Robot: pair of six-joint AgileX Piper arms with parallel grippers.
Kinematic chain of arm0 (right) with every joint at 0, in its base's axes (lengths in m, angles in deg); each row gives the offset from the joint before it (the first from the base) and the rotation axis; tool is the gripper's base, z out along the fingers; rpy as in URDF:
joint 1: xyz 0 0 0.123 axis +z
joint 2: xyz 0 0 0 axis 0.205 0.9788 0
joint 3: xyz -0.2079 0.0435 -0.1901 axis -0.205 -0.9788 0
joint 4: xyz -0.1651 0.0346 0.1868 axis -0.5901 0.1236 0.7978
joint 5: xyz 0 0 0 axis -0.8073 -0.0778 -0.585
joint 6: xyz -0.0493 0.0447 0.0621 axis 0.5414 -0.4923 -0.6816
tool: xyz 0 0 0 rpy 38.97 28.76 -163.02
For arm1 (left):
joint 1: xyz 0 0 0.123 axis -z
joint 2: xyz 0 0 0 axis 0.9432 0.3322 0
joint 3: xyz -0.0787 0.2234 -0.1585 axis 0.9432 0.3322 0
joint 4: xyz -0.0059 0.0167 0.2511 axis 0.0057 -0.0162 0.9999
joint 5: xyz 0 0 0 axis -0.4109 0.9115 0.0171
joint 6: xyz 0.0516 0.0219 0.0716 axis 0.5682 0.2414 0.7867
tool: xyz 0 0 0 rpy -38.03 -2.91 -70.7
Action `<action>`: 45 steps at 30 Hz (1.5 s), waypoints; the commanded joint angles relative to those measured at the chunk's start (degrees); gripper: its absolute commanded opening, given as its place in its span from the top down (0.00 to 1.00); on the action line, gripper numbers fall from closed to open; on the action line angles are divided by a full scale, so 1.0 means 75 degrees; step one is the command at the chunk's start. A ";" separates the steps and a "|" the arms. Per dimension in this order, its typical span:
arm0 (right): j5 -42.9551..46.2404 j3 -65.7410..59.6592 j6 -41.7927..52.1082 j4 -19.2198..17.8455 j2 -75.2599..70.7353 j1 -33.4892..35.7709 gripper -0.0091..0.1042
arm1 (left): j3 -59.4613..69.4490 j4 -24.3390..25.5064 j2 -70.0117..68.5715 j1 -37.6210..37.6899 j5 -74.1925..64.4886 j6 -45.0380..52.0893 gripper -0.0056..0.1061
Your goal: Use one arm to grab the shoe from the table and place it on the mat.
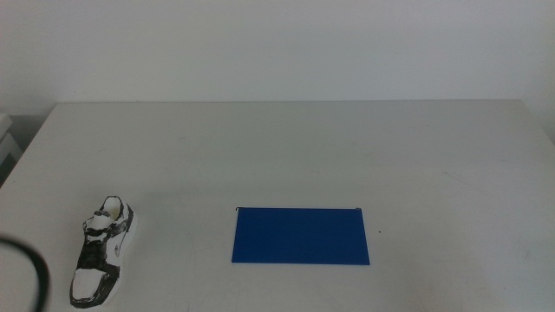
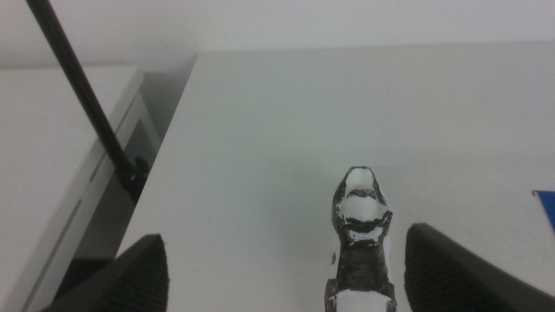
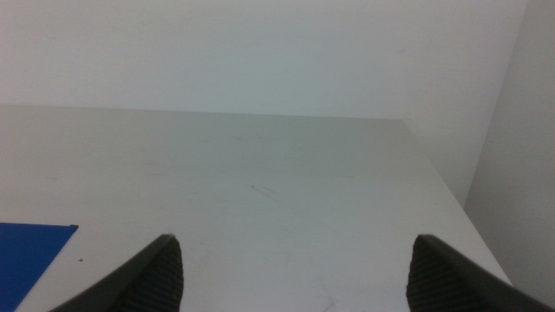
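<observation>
The shoe (image 1: 102,251), white with black marbled patches, lies on the table (image 1: 286,147) near its front left corner. The blue mat (image 1: 301,235) lies flat at the front middle, well to the shoe's right. In the left wrist view my left gripper (image 2: 290,264) is open wide, and the shoe (image 2: 362,243) lies on the table ahead, between the lines of the two jaws and not touched. A corner of the mat (image 2: 546,208) shows at that view's edge. My right gripper (image 3: 295,264) is open and empty over the table's right part, with a mat corner (image 3: 30,260) in sight.
In the middle view only a black cable loop (image 1: 35,269) of the left arm shows, at the bottom left. A white cabinet (image 2: 61,165) and a black pole (image 2: 82,95) stand beyond the table's left edge. A white wall lies behind the table.
</observation>
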 commanded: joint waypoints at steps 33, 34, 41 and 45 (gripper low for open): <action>0.0607 0.0073 0.0096 -0.0065 -0.0154 -0.0036 0.33 | -0.5636 -0.1771 0.6703 0.0046 -0.4337 0.1433 0.11; 0.0607 0.0073 0.0096 -0.0065 -0.0154 -0.0036 0.33 | -0.5728 -0.1790 0.6920 0.0046 -0.4411 0.1477 0.11; 0.0607 0.0073 0.0096 -0.0065 -0.0154 -0.0036 0.33 | -0.6096 -0.1793 0.8381 0.0064 -0.4450 0.1627 0.11; 0.0607 0.0073 0.0096 -0.0065 -0.0154 -0.0036 0.33 | -0.6096 -0.1875 0.8956 0.0064 -0.4216 0.1807 0.11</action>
